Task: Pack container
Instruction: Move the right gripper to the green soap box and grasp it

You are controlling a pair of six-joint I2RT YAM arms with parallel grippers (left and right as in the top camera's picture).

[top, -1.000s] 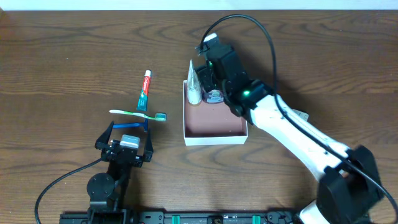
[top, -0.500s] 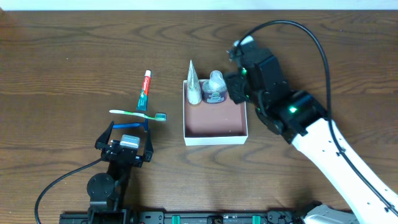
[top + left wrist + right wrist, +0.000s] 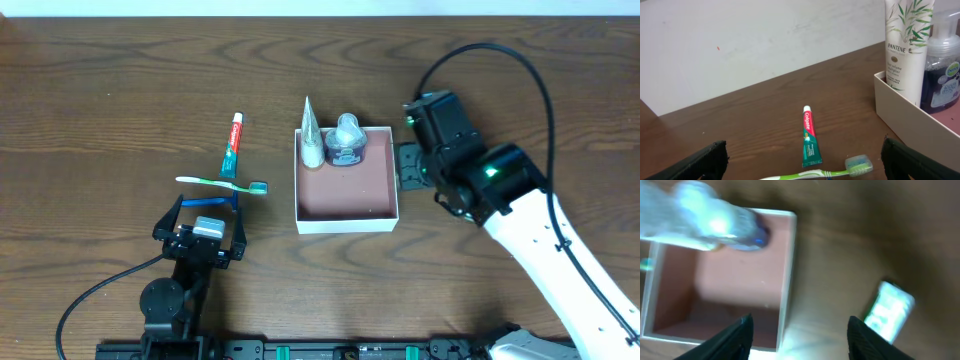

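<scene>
The container is a white-walled box with a reddish-brown floor, at mid-table. A white Pantene tube and a clear pump bottle stand in its back left corner. A toothpaste tube and a green toothbrush lie to the container's left. My left gripper is open and empty just in front of the toothbrush and toothpaste. My right gripper is open and empty just outside the container's right wall.
A small green-and-white packet lies on the table right of the container, blurred in the right wrist view and hidden under my right arm in the overhead view. The container wall stands to the right of my left gripper.
My right gripper has let go of the pump bottle, which stays standing in the container. It has moved right and forward, from over the container's back to beside its right wall. The left arm has not moved.
</scene>
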